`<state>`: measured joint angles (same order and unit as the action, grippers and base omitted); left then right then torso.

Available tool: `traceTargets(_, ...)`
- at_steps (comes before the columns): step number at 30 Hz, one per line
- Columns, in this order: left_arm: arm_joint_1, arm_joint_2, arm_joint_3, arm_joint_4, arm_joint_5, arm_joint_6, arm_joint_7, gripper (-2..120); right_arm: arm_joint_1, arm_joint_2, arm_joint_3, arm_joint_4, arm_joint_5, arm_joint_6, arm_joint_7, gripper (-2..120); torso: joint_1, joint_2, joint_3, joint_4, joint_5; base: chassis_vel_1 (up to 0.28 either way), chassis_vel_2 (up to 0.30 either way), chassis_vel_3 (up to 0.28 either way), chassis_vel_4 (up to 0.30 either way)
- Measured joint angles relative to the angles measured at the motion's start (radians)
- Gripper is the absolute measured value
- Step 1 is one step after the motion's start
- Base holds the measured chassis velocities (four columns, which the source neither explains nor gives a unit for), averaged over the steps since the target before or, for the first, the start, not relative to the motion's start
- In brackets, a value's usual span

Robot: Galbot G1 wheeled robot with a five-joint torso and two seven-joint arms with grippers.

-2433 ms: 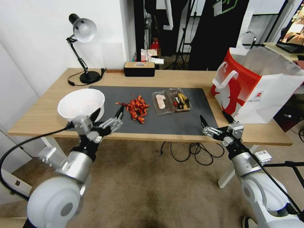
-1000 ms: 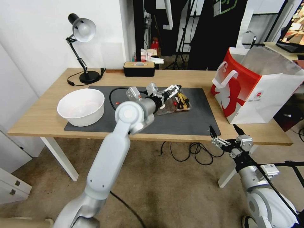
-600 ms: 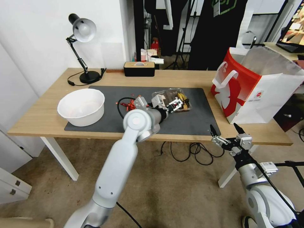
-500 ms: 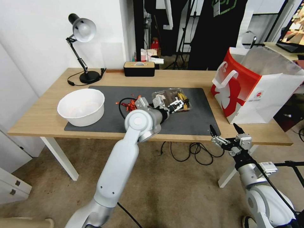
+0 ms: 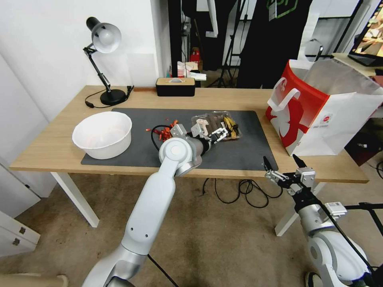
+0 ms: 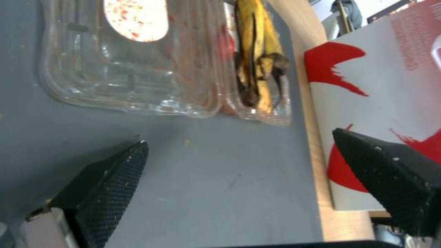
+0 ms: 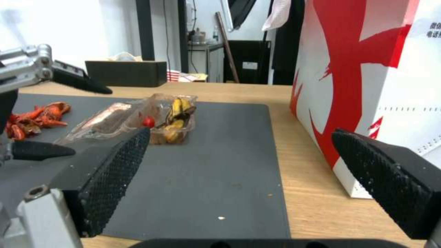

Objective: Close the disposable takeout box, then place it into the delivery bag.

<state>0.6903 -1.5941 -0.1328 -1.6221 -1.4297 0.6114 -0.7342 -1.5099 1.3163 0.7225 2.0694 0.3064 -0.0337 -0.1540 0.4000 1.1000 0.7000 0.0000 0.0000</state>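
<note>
Small clear plastic takeout box [image 5: 216,126] lay open on dark mat [image 5: 239,149], near big red-and-white paper bag [image 5: 319,115]. Left pincer [image 5: 214,133] spread wide just beside it. Right pincer [image 5: 284,172] wide, waiting below table edge. Closing step; lid flip needed next.

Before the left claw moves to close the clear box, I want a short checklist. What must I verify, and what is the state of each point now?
1. Takeout box lies open on the dark mat, both halves flat: ok.
2. Left claw open, at the box's near edge, not gripping it: ok.
3. Food inside the halves, nothing over the rim: cannot tell.
4. Delivery bag upright, mouth open: ok.
5. Right claw open, parked below the table edge, clear of box and bag: ok.
</note>
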Motion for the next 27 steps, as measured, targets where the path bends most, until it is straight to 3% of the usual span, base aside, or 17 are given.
traceTargets(6,-0.002,-0.004,0.003,0.030,0.046,-0.006,0.039,100,-0.005,0.006,-0.004,-0.002,-0.002,0.008,0.000,100,0.000,0.000,0.000,-0.0004,-0.0002,0.000,0.000,0.000,0.000)
traceTargets(27,-0.024,0.027,-0.003,0.064,0.071,-0.020,0.089,100,-0.009,0.024,-0.015,0.001,-0.012,0.015,0.000,100,0.000,0.000,0.000,-0.0003,-0.0001,0.000,0.000,0.000,0.000)
